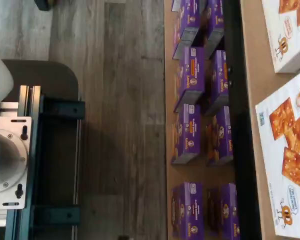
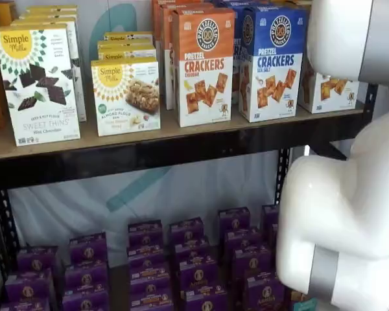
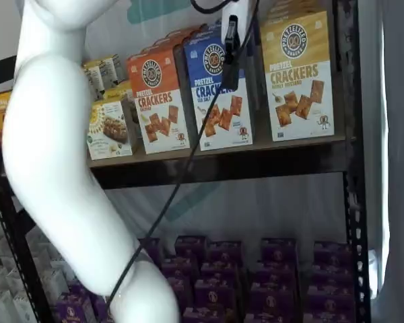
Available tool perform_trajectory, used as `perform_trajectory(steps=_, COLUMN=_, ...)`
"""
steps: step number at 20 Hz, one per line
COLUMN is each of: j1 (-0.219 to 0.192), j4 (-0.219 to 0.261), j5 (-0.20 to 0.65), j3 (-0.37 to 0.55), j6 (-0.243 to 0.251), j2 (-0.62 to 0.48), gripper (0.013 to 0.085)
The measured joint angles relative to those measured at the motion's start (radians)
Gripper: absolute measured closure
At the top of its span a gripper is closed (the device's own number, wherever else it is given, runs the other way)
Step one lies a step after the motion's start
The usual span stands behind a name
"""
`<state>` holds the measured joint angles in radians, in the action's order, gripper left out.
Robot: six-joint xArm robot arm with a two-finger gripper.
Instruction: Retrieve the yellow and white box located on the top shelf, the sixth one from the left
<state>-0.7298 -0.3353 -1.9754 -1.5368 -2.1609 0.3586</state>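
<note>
Your gripper [image 3: 230, 57] hangs from the upper edge in a shelf view, a black cable beside it, in front of the blue-topped Pretzel Crackers box [image 3: 220, 91]. It shows side-on, so you cannot tell whether the fingers are parted or closed. Just beside it stands the yellow and white box [image 3: 299, 77], upright at the front of the top shelf [image 3: 222, 165]. An orange-topped crackers box [image 3: 158, 101] stands on the blue one's other side.
</note>
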Motion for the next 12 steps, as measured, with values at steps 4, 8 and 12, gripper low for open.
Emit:
perform_trajectory(steps=4, j1=0.028, j4=0.04, j5=-0.007, j3=0.025, j6=0.008, j2=0.02, gripper=0.013)
perform_trajectory(steps=8, j1=0.033, j4=0.038, j5=0.012, j3=0.065, j6=0.01, j2=0.05, gripper=0.013)
perform_trajectory(steps=12, j1=0.004, j4=-0.017, j5=0.022, j3=0.076, j6=0.008, j2=0.061, gripper=0.013)
